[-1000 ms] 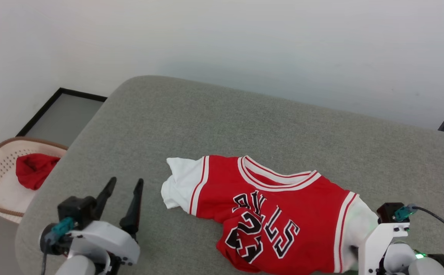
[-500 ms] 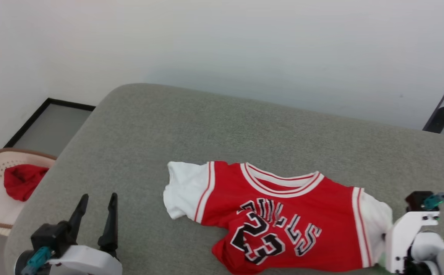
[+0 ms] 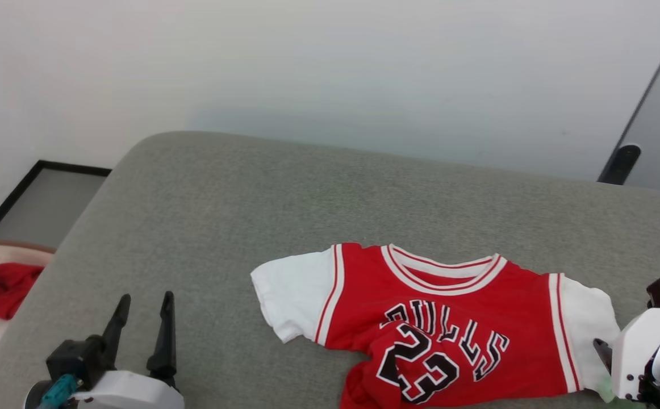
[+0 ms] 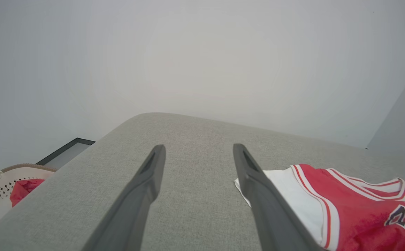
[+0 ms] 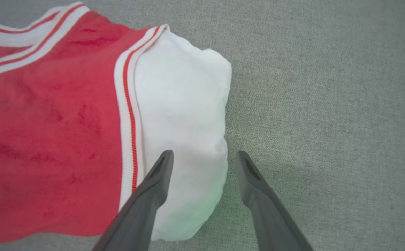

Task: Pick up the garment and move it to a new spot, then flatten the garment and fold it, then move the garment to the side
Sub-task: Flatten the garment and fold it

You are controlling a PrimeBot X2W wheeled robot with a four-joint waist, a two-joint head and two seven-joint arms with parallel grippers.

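Finds garment front-up on grey surface, near edge, hem bunched. Sees left gripper open, well clear of it; right gripper open, straddling edge of white sleeve.

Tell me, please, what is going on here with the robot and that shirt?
A two-armed robot is working on a red jersey that lies face up on a grey padded surface. Neither gripper holds it. The right gripper stands open at the edge of the white sleeve on the robot's right, one finger over the sleeve and one over the surface. The left gripper hangs open, apart from the jersey. The jersey's lower part is bunched up, so it is not yet flat.
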